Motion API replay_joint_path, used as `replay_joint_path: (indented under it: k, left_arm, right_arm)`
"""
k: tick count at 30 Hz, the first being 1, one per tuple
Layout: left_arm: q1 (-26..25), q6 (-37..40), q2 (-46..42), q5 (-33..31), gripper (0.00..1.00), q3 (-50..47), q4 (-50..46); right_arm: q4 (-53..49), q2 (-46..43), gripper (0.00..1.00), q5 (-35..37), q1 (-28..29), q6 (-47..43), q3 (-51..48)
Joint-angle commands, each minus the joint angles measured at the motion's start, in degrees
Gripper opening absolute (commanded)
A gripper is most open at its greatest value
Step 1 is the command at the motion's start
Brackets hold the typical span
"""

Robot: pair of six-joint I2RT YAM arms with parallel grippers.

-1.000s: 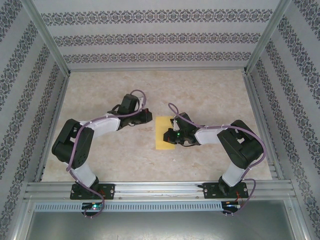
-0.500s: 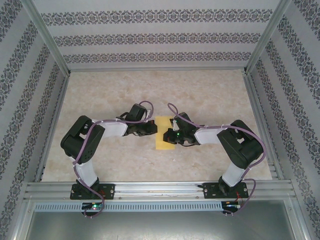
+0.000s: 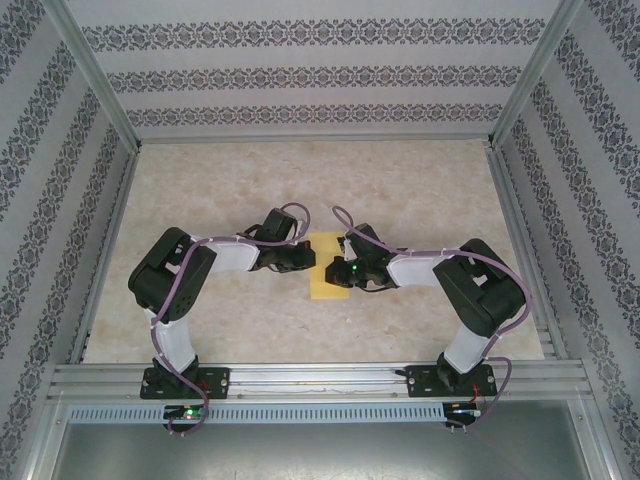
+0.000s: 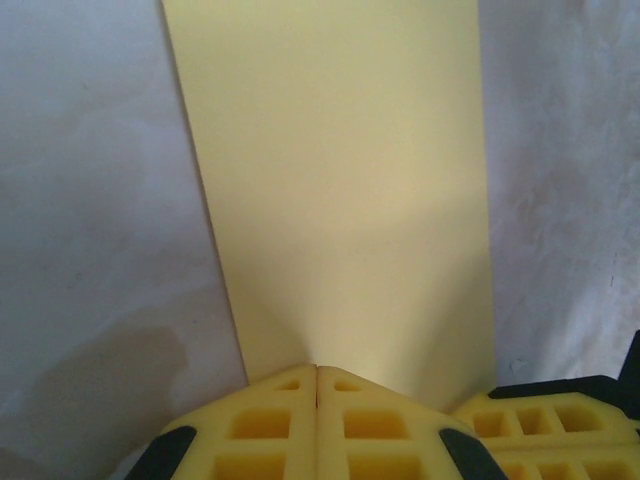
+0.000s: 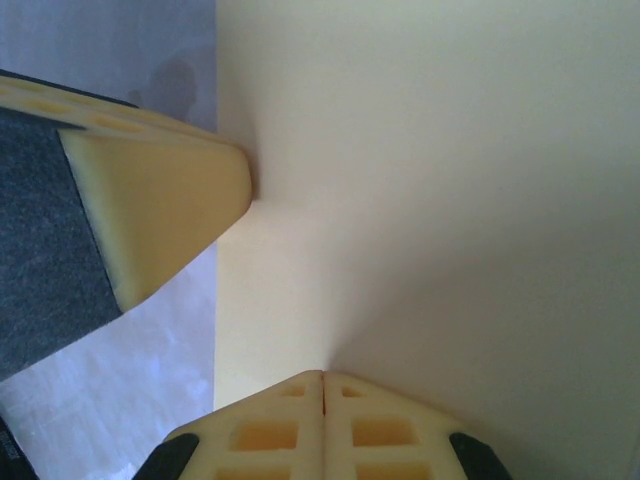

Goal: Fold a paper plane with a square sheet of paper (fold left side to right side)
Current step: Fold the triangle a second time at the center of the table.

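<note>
Left tool (image 4: 318,372) and right tool (image 5: 322,376) are seen closed, tips over the thin yellow folded paper rectangle (image 4: 340,180), which lies flat on the marbled beige table (image 3: 400,190). It is judged light, limp and slippery; a free edge should be pinched.
</note>
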Motion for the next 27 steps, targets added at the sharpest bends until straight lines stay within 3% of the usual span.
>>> replay_joint_path:
  k: [1, 8, 18, 27]
  left_arm:
    - [-0.62, -0.6, 0.74, -2.08, 0.0, -1.8, -0.71]
    - [-1.03, -1.07, -0.07, -2.53, 0.0, -4.84, 0.58]
    - [-1.47, -1.61, -0.52, -2.34, 0.0, -6.16, 2.23]
    - [-1.6, -1.8, -0.5, -2.34, 0.0, -6.55, 2.85]
  right_arm:
    - [-7.42, -0.7, 0.11, -0.51, 0.77, -1.39, 0.44]
    - [-10.17, -7.76, 0.3, -3.88, -1.36, -1.57, 3.2]
    - [-15.9, -15.16, 0.45, -7.9, -8.56, -3.37, -4.47]
    - [-12.56, -12.35, 0.47, -12.67, -9.09, -1.26, -6.73]
